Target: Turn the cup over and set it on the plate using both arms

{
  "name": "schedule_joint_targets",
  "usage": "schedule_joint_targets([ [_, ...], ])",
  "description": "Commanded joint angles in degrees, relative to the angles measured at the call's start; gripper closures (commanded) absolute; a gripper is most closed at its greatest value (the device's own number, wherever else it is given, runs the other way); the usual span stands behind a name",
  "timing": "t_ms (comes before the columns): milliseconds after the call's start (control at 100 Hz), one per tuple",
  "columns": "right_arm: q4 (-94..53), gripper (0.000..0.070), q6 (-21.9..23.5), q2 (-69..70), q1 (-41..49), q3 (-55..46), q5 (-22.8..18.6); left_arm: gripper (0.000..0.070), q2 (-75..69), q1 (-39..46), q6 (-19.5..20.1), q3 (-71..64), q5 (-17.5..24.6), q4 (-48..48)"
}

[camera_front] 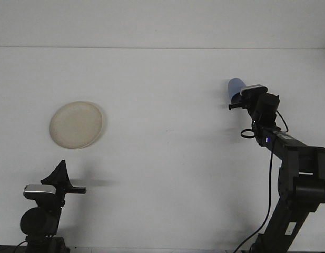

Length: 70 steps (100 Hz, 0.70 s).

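Note:
A small blue cup (pixel 235 87) lies on its side on the white table at the right, its lower part hidden behind my right gripper (pixel 242 100). That gripper reaches forward and sits right against the cup's near side; its wrist camera blocks the contact. A round beige plate (pixel 76 124) lies flat at the left of the table, with nothing on it. My left gripper (pixel 61 167) rests low at the front left, well short of the plate, shut and holding nothing.
The right arm's links (pixel 302 174) and a cable rise from the front right corner. The table's far edge (pixel 162 48) runs across the top of the view.

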Motion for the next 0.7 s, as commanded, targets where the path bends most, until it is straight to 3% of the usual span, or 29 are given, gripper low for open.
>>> schedule_joint_targets([
  [0, 1.33, 0.0700, 3.85, -4.00, 0.07, 1.07, -0.20, 0.0687, -0.07, 0.02, -0.13, -1.16, -0.13, 0.74],
  [110, -1.60, 0.0700, 8.35, -10.45, 0.07, 1.07, -1.70, 0.0687, -0.07, 0.02, -0.13, -1.16, -0.13, 0.74],
  [330, -20.11, 0.0700, 19.26, -25.38, 0.57, 2.10, -13.66, 0.0687, -0.07, 0.02, -0.13, -1.16, -0.13, 0.74],
  [460, -39.85, 0.0700, 18.78, -31.43, 2.84, 5.20, -22.77, 0.0687, -0.07, 0.02, -0.13, -1.16, -0.13, 0.74],
  [540, -54.12, 0.0700, 15.69, -33.11, 5.25, 8.28, -27.58, 0.0687, -0.07, 0.02, -0.13, -1.16, -0.13, 0.74],
  [690, -78.31, 0.0700, 6.27, -33.29, 13.18, 14.12, -27.02, 0.0687, -0.07, 0.02, -0.13, -1.16, -0.13, 0.74],
])
